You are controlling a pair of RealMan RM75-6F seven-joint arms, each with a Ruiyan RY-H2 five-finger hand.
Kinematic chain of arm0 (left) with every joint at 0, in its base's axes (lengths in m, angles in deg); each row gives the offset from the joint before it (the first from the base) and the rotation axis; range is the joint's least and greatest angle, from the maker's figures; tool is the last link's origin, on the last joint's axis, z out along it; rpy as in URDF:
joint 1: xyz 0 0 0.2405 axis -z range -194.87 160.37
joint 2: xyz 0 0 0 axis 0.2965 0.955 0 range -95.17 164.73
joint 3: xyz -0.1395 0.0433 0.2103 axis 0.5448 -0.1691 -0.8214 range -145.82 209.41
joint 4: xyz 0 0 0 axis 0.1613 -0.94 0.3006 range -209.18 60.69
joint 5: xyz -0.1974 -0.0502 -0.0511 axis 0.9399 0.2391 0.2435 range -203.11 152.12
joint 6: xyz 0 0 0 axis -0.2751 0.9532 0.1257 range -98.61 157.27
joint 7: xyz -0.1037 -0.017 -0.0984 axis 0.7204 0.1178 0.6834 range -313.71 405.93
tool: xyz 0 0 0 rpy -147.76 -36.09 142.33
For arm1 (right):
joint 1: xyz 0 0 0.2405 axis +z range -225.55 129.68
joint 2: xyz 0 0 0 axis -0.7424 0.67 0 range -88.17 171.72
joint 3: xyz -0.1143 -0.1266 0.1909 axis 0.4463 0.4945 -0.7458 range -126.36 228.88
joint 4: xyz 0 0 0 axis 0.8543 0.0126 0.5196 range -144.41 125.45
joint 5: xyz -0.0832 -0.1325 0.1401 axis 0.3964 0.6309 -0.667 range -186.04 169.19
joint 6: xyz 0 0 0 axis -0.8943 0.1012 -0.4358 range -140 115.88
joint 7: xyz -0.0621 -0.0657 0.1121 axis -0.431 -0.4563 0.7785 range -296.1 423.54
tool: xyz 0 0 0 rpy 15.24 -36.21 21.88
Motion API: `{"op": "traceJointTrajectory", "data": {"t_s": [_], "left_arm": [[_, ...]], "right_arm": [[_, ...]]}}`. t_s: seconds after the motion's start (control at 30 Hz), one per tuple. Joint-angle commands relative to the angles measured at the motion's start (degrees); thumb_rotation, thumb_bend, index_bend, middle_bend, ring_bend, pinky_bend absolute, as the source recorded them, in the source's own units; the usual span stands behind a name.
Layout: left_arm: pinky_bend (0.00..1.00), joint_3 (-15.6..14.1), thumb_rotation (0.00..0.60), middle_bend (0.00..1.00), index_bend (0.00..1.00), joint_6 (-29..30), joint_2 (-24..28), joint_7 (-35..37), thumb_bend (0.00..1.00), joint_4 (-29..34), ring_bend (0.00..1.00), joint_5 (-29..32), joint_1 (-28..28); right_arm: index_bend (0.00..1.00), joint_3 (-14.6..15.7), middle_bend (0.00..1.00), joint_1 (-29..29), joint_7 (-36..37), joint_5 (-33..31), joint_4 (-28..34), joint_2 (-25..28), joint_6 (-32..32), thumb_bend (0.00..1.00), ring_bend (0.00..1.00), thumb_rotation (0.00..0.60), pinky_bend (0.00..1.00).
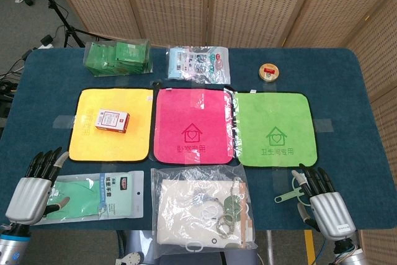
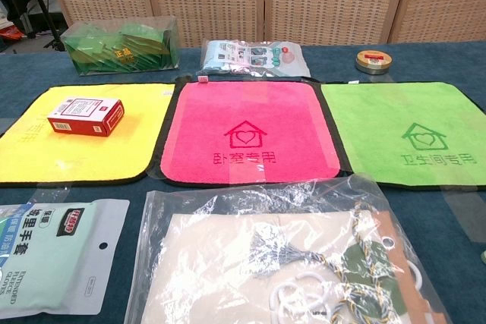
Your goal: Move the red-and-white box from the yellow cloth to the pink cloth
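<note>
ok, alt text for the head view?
A small red-and-white cardboard box lies on a square yellow cloth, left of a pink cloth and a green cloth on a blue table. Both robot hands, left and right, rest open at the near edge.

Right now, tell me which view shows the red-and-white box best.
The chest view: the red-and-white box is close and large, its top label and red side both visible on the yellow cloth. The head view shows it smaller, from above, mostly its top.
</note>
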Motion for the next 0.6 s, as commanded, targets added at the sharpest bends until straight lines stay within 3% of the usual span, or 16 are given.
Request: {"op": "traceJointTrajectory", "data": {"t_s": [0.03,0.6], "left_arm": [[0.00,0.0,0.600,0.00,0.00,-0.4,-0.2,-0.2,0.01,-0.1,0.00,0.2,0.1],[0.00,0.1,0.600,0.00,0.00,-0.3,-0.1,0.0,0.01,0.0,0.00,0.5,0.1]], "right_arm": [[0.00,0.0,0.00,0.0,0.0,0.0,0.0,0.0,0.1,0.51,0.00,0.600,0.00],[0.00,0.2,0.00,0.1,0.0,-0.1,0.0,0.0,-0.4,0.52,0.00,0.600,0.00]]}}
